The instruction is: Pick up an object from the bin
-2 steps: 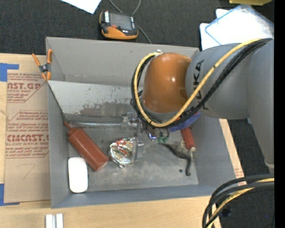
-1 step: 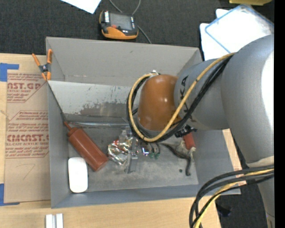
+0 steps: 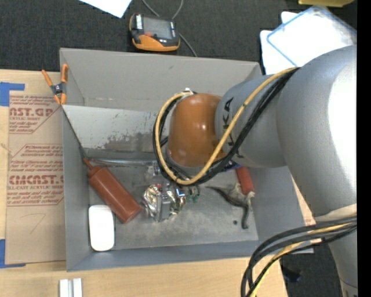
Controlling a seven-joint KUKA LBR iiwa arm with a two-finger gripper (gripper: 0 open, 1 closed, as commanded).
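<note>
While the gripper (image 3: pixel 163 203) sits over the middle of the bin (image 3: pixel 174 75), the brown bottle (image 3: pixel 113 191) lies just to its left, its long axis running from upper left to lower right and its lower end nearest the gripper. Whether the gripper is open or grips anything I cannot tell (it reads as a metallic tangle). The arm (image 3: pixel 301 116) reaches down from the view's right, wrist pointing at the floor.

Dark floor (image 3: pixel 232 29); orange-black device (image 3: pixel 153 32), white paper (image 3: pixel 110 6) at top; pale wood (image 3: pixel 174 281) below.
</note>
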